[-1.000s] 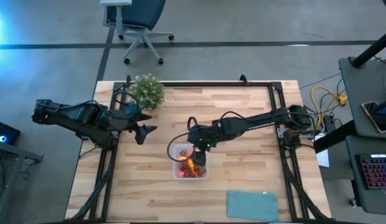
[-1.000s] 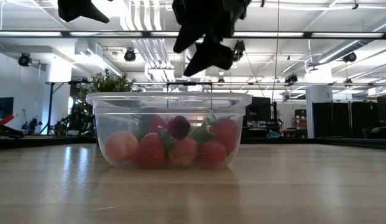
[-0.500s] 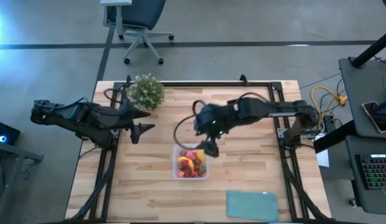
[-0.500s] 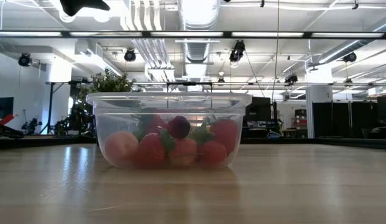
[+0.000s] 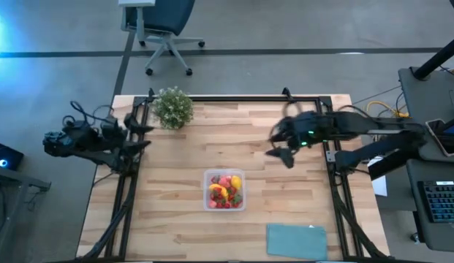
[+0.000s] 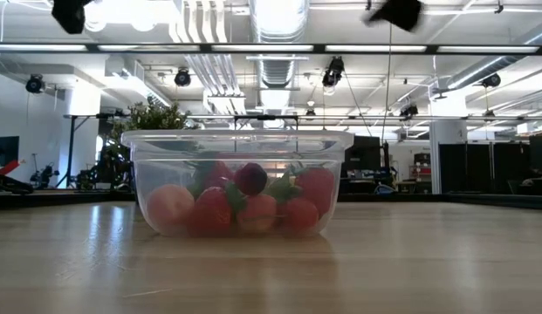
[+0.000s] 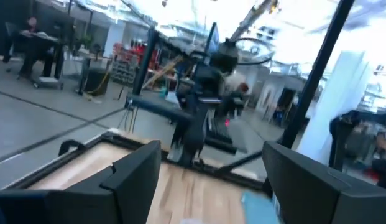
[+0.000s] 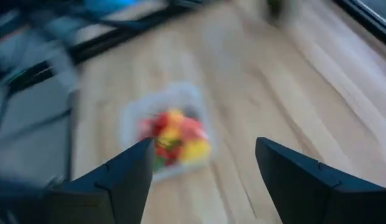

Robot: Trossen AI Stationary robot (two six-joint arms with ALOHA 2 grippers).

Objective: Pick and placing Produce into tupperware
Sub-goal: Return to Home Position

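Produce (image 5: 225, 192), red, pink and yellow pieces, is piled inside the tupperware (image 5: 206, 190), which stands upright on the wooden table (image 5: 175, 219). Left gripper (image 5: 142, 136) is well apart from the tupperware on the potted plant (image 5: 172, 107) side, fingers spread, empty. Right gripper (image 5: 278, 148) is well apart from the tupperware on its opposite side, fingers spread, empty.

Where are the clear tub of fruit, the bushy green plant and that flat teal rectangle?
Clear squarish plastic container (image 6: 240, 146): low view, bare upper front wall.
Bushy green potted plant (image 5: 173, 107): high view, middle of foliage.
Flat teal rectangle (image 5: 296, 241): high view, its centre.
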